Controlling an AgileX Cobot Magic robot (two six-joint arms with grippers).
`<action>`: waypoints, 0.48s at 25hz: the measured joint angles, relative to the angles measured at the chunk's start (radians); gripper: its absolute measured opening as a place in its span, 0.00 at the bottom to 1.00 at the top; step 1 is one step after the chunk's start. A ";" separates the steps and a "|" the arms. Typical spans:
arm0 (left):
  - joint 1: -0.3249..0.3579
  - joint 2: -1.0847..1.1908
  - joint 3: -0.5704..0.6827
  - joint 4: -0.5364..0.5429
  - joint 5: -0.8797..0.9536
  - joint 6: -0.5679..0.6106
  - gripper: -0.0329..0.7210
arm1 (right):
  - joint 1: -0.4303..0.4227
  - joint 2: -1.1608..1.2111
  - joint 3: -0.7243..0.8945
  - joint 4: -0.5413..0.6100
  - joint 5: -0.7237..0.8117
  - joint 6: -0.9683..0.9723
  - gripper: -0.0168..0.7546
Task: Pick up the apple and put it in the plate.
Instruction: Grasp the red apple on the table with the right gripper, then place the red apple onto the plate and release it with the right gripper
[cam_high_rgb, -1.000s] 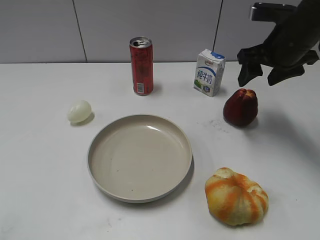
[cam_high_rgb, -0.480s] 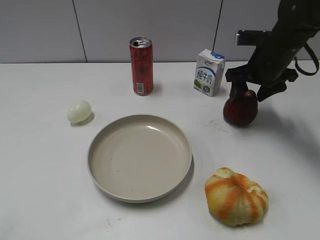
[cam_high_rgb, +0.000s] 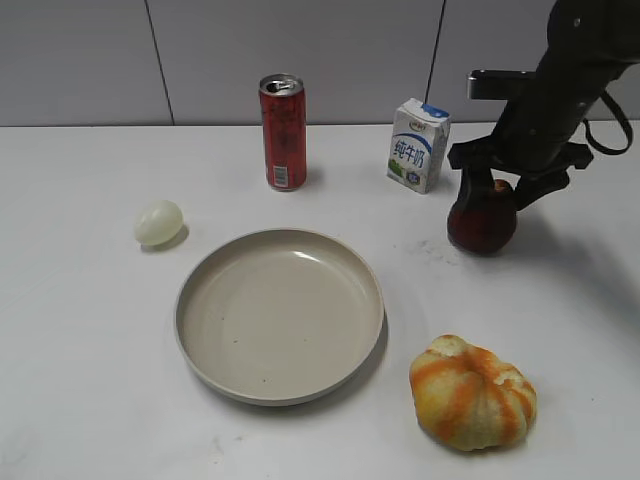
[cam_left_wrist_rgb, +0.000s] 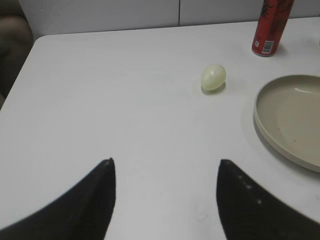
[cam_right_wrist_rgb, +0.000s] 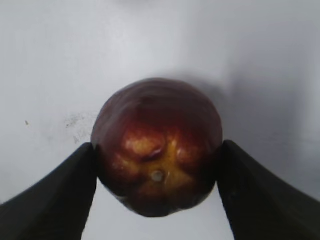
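Exterior view: the apple (cam_high_rgb: 482, 216) sits near the desk's right edge, right claw (cam_high_rgb: 508, 190) straddling it; the plate (cam_high_rgb: 279, 315), mid-desk, is bare.

Left wrist: left claw (cam_left_wrist_rgb: 165, 197) released, idle.

Right wrist: fingers (cam_right_wrist_rgb: 55, 195) flank the apple, apparently touching; lift and transfer remain.

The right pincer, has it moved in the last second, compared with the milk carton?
Yes. The right pincer has come down and leftward toward the milk carton, and its fingers now flank the apple.
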 joint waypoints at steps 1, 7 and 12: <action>0.000 0.000 0.000 0.000 0.000 0.000 0.69 | 0.000 0.000 -0.014 0.000 0.029 0.000 0.76; 0.000 0.000 0.000 0.000 0.000 0.000 0.69 | 0.043 -0.057 -0.062 -0.004 0.132 -0.006 0.76; 0.000 0.000 0.000 0.000 0.000 0.000 0.69 | 0.223 -0.116 -0.069 0.005 0.151 -0.021 0.75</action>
